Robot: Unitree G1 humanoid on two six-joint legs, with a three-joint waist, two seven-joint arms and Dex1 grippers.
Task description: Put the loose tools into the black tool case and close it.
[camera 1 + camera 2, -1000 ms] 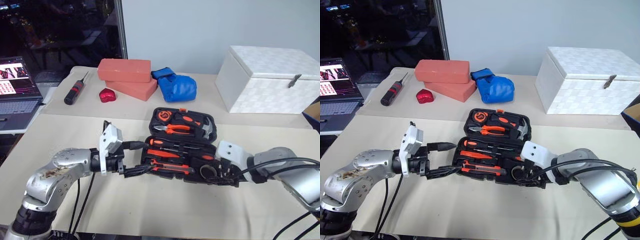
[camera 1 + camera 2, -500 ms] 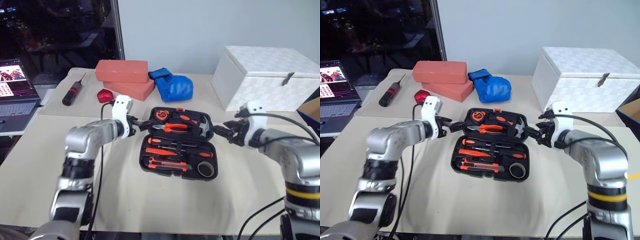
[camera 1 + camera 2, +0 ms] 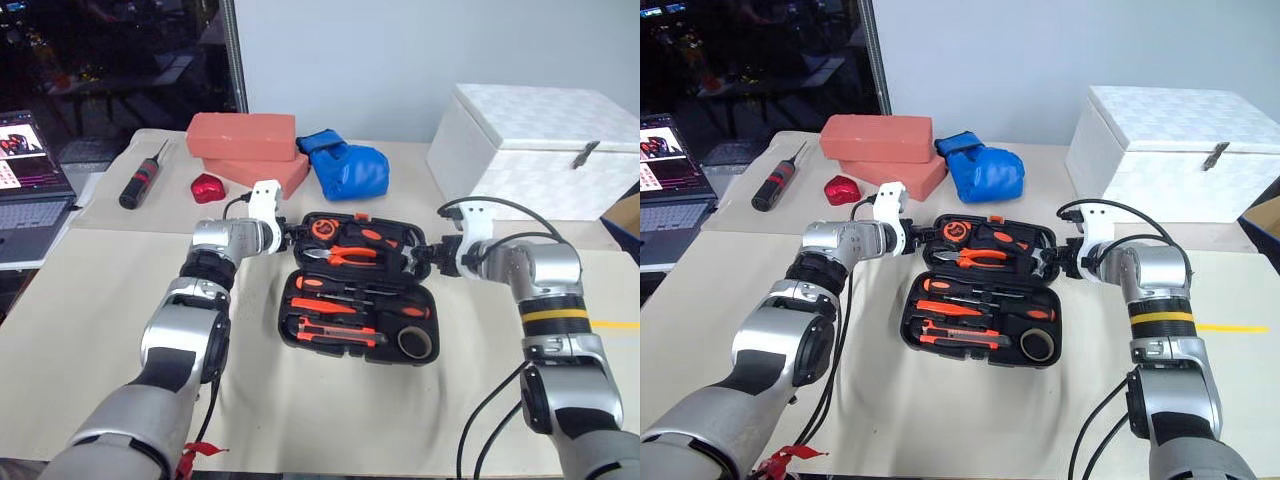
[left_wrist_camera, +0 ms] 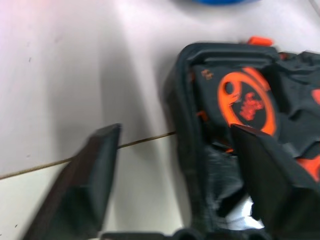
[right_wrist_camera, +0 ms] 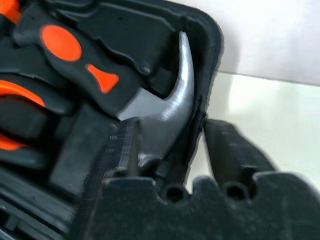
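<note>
Straddling the left edge of the lid half of the flat black plastic tool case (image 3: pixel 358 285), the left gripper (image 4: pixel 175 165) stands with its two black fingers spread, one outside on the beige table cover (image 3: pixel 90 300), one inside over the moulded tray by a round orange tape measure (image 4: pixel 246 102). The right gripper (image 5: pixel 170 145) brackets the lid's opposite wall, jaws narrowly parted with the wall between them, beside a steel claw hammer head (image 5: pixel 165 107); whether they press it I cannot tell. The case lies open and flat mid-table, orange-and-black screwdrivers (image 3: pixel 350 285), a utility knife (image 3: pixel 340 330) and a greyish tape roll (image 3: pixel 414 343) seated in the near half. Beyond lie two salmon bricks (image 3: pixel 250 148), a blue glove (image 3: pixel 345 168), a black-and-red screwdriver (image 3: pixel 140 180) and a white box (image 3: pixel 535 150).
</note>
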